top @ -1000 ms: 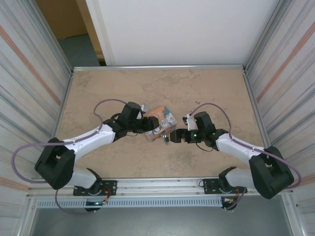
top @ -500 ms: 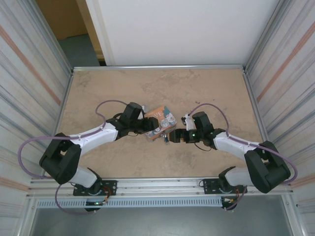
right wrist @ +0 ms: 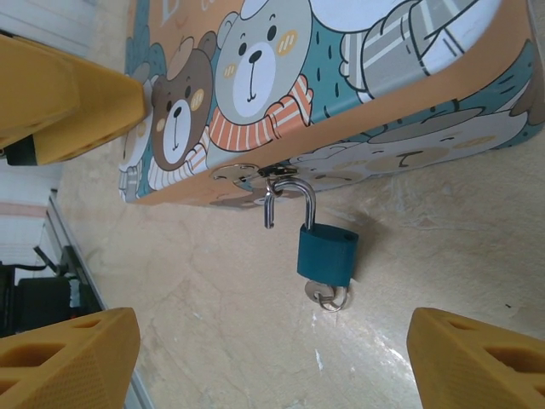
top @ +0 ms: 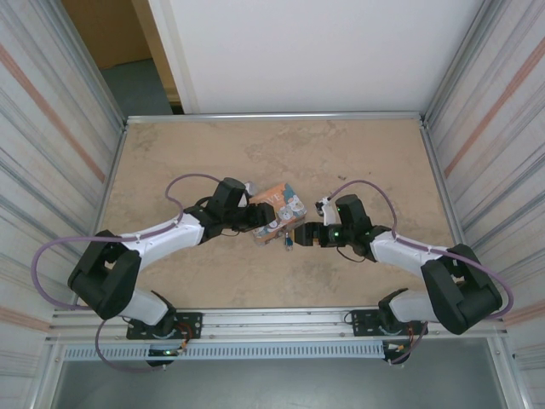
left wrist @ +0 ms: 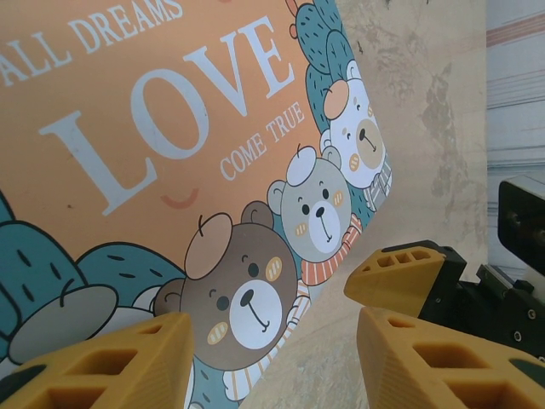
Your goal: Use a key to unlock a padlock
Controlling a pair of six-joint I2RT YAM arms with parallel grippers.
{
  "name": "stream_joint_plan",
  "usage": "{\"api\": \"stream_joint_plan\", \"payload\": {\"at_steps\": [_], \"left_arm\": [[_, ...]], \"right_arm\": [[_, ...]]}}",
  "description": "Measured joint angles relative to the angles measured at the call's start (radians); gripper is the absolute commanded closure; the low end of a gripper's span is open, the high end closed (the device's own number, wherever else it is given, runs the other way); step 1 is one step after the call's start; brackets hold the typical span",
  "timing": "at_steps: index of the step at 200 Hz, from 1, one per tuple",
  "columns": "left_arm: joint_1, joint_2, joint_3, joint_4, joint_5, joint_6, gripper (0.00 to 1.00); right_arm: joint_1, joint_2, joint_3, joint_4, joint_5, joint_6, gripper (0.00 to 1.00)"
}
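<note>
The padlock (right wrist: 326,254), a small dark blue block, hangs from the hasp (right wrist: 271,175) of the orange-and-teal LOVE box (right wrist: 324,77). Its metal shackle (right wrist: 289,198) is open, with one leg free. A key (right wrist: 328,296) with a ring sticks out of its underside. My right gripper (right wrist: 272,358) is open, a little short of the padlock and touching nothing. From above, the padlock (top: 288,242) lies between the box (top: 277,213) and the right gripper (top: 301,236). My left gripper (left wrist: 272,366) is open at the box's near corner (left wrist: 255,366), by the bear picture.
The box sits mid-table on the beige tabletop (top: 281,153). Metal rails (top: 272,116) edge the table, with corrugated walls on both sides. The two grippers face each other closely, and the right gripper's finger (left wrist: 400,277) appears in the left wrist view.
Both arms have shifted slightly at their shoulders and elbows. The grippers stay beside the box and padlock, which have not moved.
</note>
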Motion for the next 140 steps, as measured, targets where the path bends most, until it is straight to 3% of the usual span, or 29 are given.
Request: {"api": "stream_joint_plan", "payload": {"at_steps": [64,140], "left_arm": [[0.0,0.0,-0.003,0.008,0.0,-0.008,0.46],[0.0,0.0,-0.005,0.012,0.0,-0.015,0.46]], "right_arm": [[-0.006,0.013,-0.032,0.09,-0.034,0.014,0.31],[0.028,0.032,-0.043,0.153,0.021,0.009,0.32]]}}
